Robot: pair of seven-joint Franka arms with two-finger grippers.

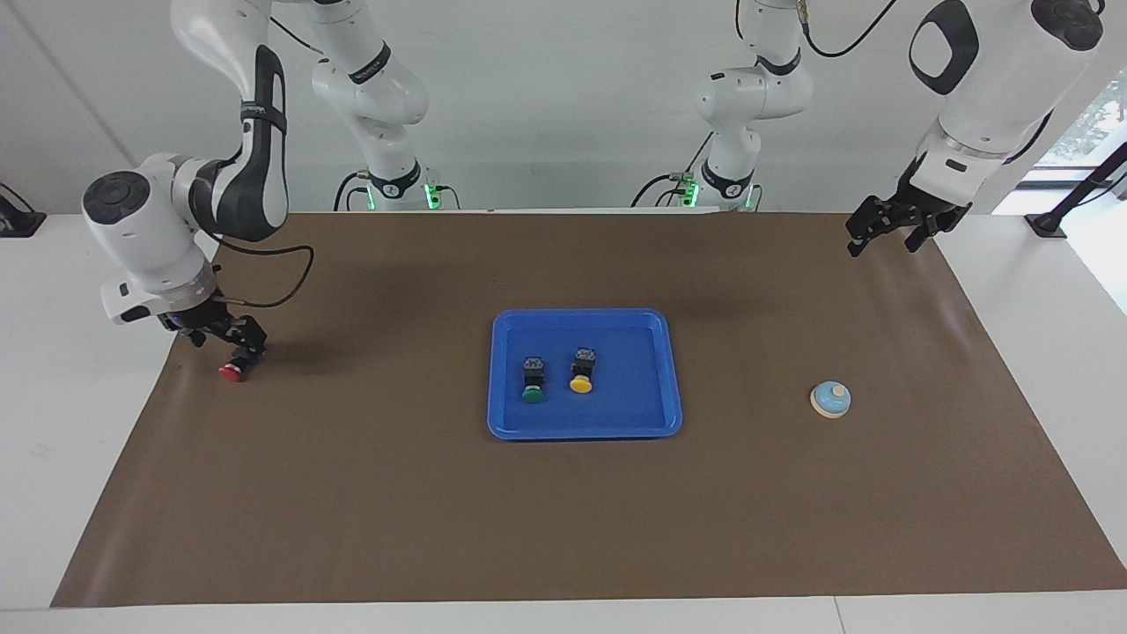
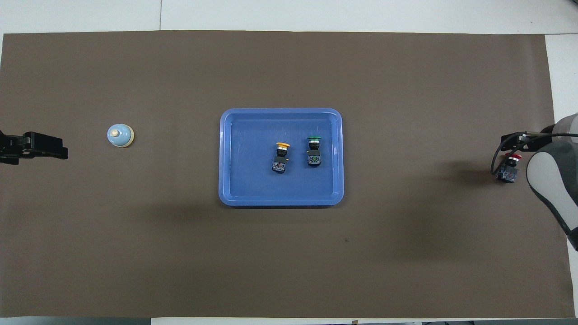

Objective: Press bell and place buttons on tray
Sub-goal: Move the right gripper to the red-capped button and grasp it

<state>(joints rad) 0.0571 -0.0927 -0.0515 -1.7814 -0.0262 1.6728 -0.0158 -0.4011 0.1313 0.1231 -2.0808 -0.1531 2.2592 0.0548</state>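
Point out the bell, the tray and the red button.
bell [image 1: 830, 400]: facing view, on its light-blue dome.
tray [image 1: 616, 414]: facing view, on its bare floor.
red button [image 1: 232, 373]: facing view, on its red cap.

White table [image 1: 53, 423] under a brown mat [image 1: 352, 493], plain white wall [image 1: 563, 106], bright window [image 1: 1087, 123] at one end

a robotics lab: two white arms bolted at a table [image 1: 53, 423] under a brown mat [image 1: 352, 493].
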